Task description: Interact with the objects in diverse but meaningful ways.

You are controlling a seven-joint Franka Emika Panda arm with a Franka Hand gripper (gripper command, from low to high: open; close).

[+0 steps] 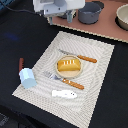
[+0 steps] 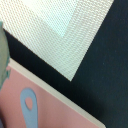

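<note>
My gripper [image 1: 60, 19] hangs at the back of the exterior view, over the edge of a pink board [image 1: 102, 31]. Its fingers look spread, with nothing between them. Just to its right in the exterior view stands the grey saucepan [image 1: 90, 12]. The wrist view shows a grey finger at the left edge, and a grey-blue handle end with a hole [image 2: 29, 106] lying on the pink board [image 2: 60, 117]. A golden bread loaf [image 1: 68, 64] sits on a small plate mid-placemat. A pale blue carton [image 1: 27, 77], a red-brown sausage [image 1: 21, 63] and a white speckled piece [image 1: 64, 93] lie nearer the front.
A woven beige placemat [image 1: 95, 85] covers the black table; its corner [image 2: 55, 30] shows in the wrist view. An orange-handled knife [image 1: 80, 57] and fork [image 1: 65, 80] flank the plate. A pale bowl [image 1: 123, 17] stands at the back right of the exterior view.
</note>
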